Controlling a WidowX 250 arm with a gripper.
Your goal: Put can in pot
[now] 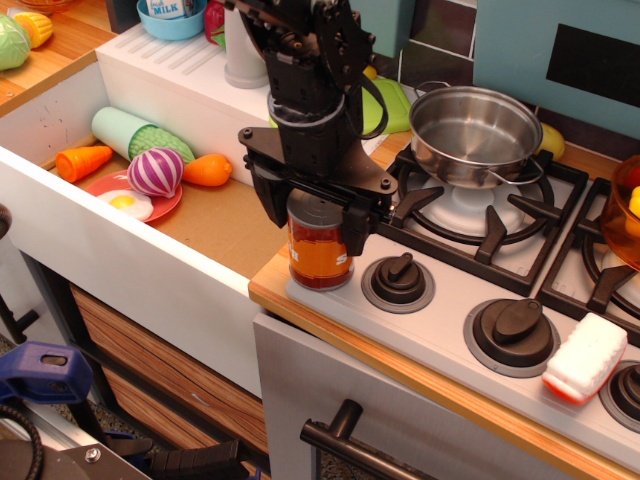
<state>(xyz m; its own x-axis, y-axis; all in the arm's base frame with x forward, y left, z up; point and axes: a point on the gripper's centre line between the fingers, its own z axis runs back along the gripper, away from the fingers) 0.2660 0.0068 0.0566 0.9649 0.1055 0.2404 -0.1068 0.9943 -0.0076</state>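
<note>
The can [320, 255], with a grey lid, dark red body and orange label, stands upright at the front left corner of the stove top. My gripper [315, 228] is lowered over it, one black finger [270, 200] on its left side and one on its right. The jaws are spread and straddle the upper part of the can, close to its sides. No firm grip shows, and the can rests on the stove top. The shiny steel pot [475, 130] sits empty on the back left burner, up and to the right of the gripper.
Black stove knobs [398, 280] lie just right of the can. A white and orange sponge [585, 357] lies at the front right. An orange translucent vessel [625, 215] is at the right edge. Toy vegetables and a red plate [130, 195] lie in the sink on the left.
</note>
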